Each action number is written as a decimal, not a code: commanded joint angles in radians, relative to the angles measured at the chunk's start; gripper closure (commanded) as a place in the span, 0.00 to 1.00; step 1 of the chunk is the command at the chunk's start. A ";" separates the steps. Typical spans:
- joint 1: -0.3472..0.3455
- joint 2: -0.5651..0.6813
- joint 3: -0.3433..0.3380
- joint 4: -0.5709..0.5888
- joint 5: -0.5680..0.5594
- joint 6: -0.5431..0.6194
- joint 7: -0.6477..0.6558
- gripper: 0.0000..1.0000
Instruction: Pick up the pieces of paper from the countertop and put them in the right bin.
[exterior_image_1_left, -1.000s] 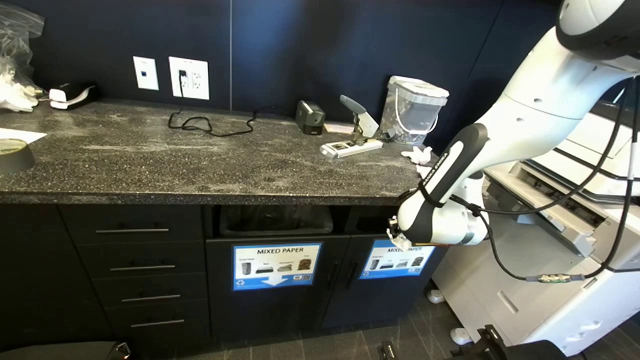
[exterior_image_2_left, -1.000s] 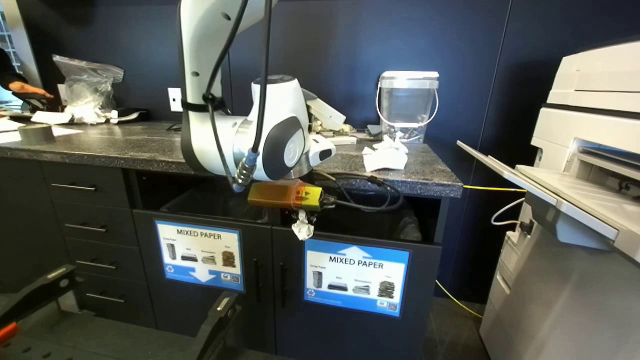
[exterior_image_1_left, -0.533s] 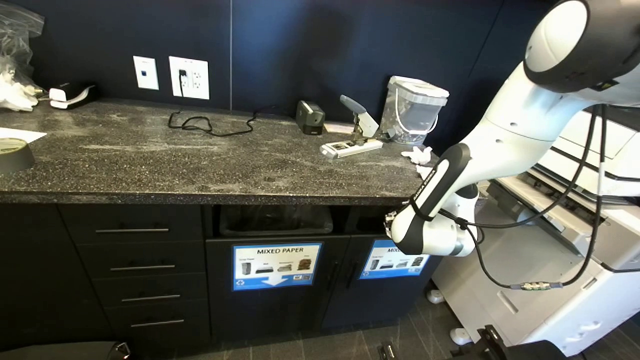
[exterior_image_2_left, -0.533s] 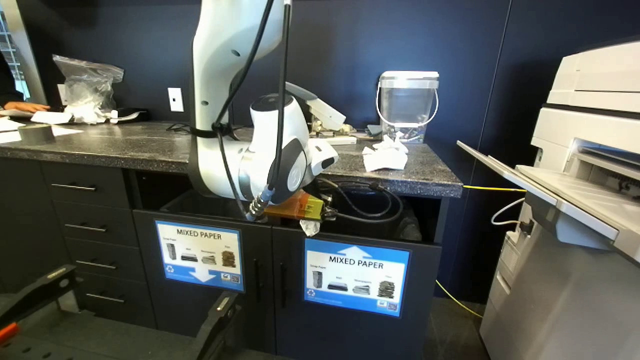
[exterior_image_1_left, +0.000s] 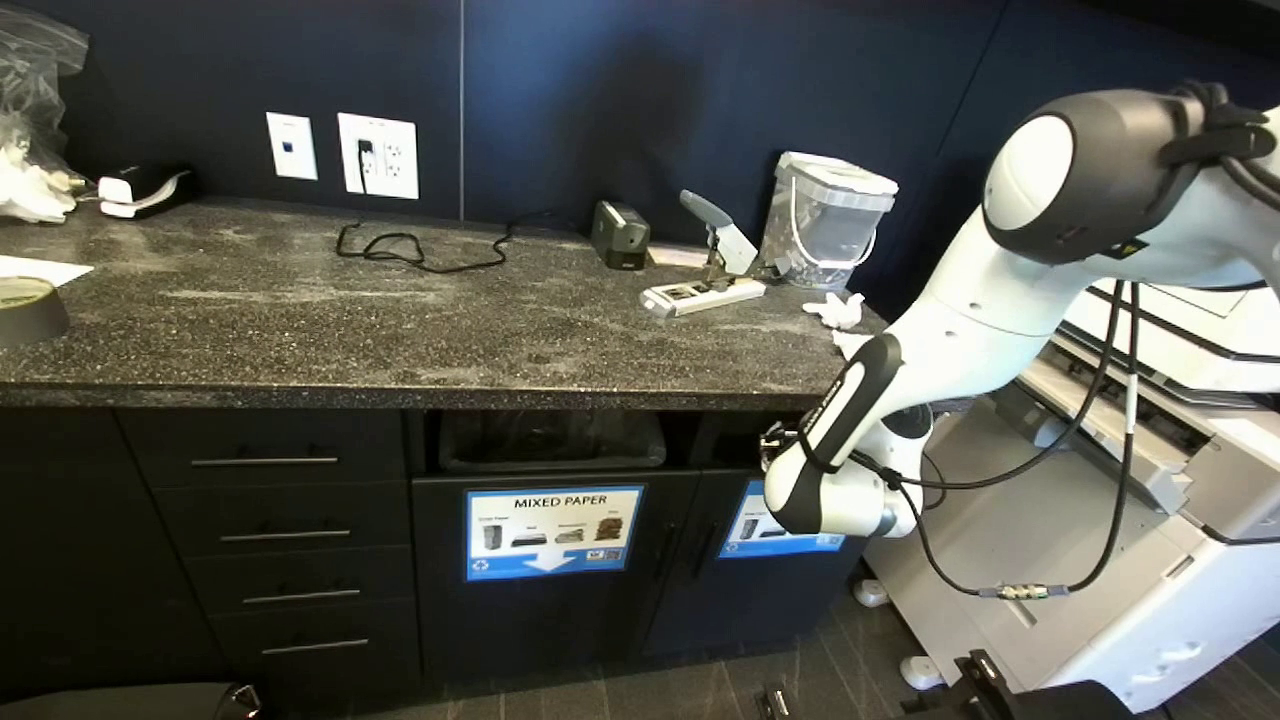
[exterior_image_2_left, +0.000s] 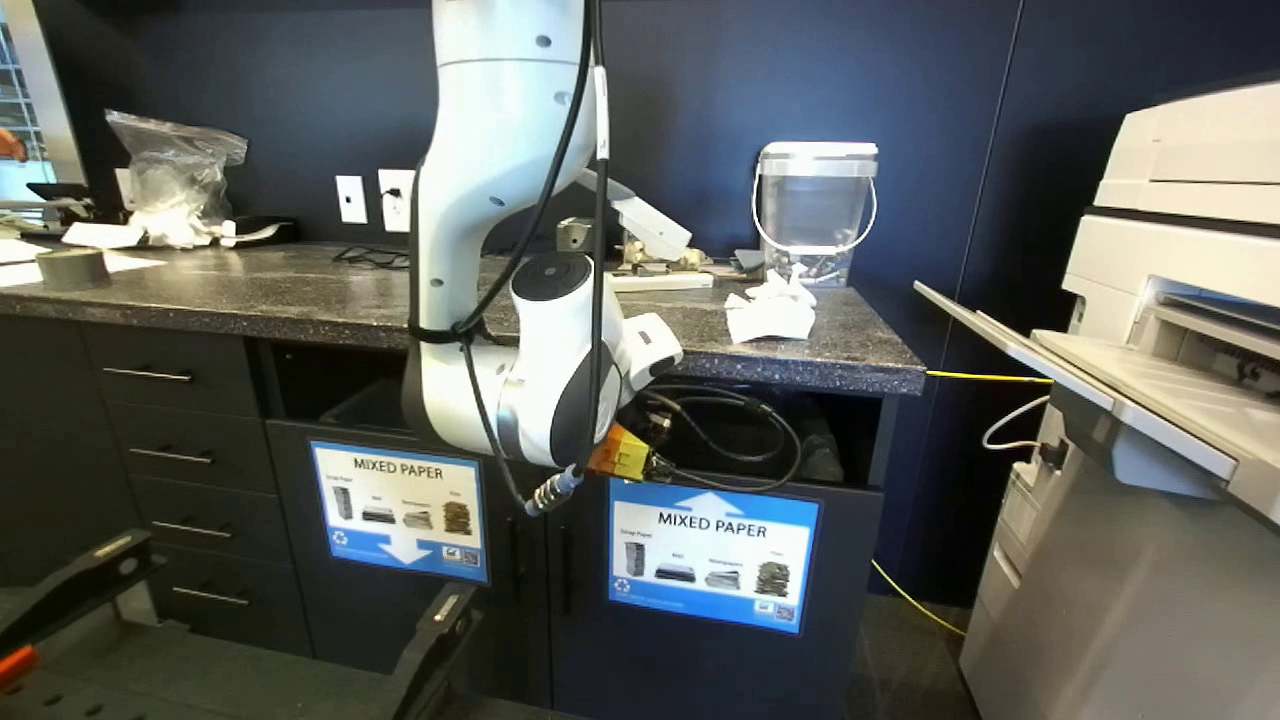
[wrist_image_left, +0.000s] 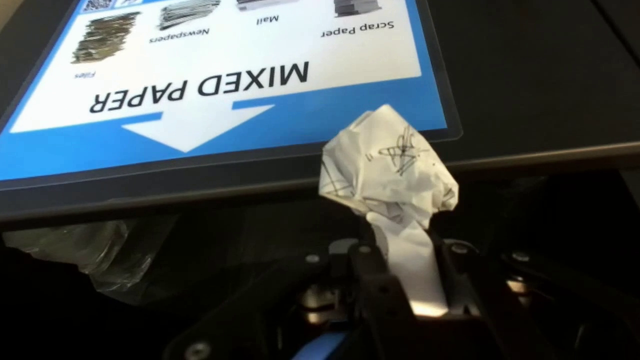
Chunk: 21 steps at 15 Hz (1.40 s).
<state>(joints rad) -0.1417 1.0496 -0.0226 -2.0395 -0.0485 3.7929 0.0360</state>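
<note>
The step in hand was judged to be delivery: the gripper (wrist_image_left: 407, 245) held a crumpled piece of paper (wrist_image_left: 390, 165) pinched between its jaws, at the mouth of the right bin (exterior_image_2_left: 822, 455). In the wrist view the scrap overlapped the sign (wrist_image_left: 215, 90) and the edge of the door (wrist_image_left: 530, 80); whether it hung inside that edge could not be told. Other pieces of paper (exterior_image_2_left: 770, 320) lay on the countertop (exterior_image_2_left: 860, 335). The next move seemed to call for centring over the opening, then parting the jaws.
</note>
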 joint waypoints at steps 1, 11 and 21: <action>-0.037 0.101 0.026 0.095 0.010 0.113 0.045 0.82; -0.064 0.180 0.036 0.174 -0.051 0.268 0.080 0.83; -0.083 0.184 0.041 0.224 -0.080 0.264 0.098 0.83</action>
<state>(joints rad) -0.2109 1.1809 0.0068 -1.9654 -0.1158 4.0347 0.1194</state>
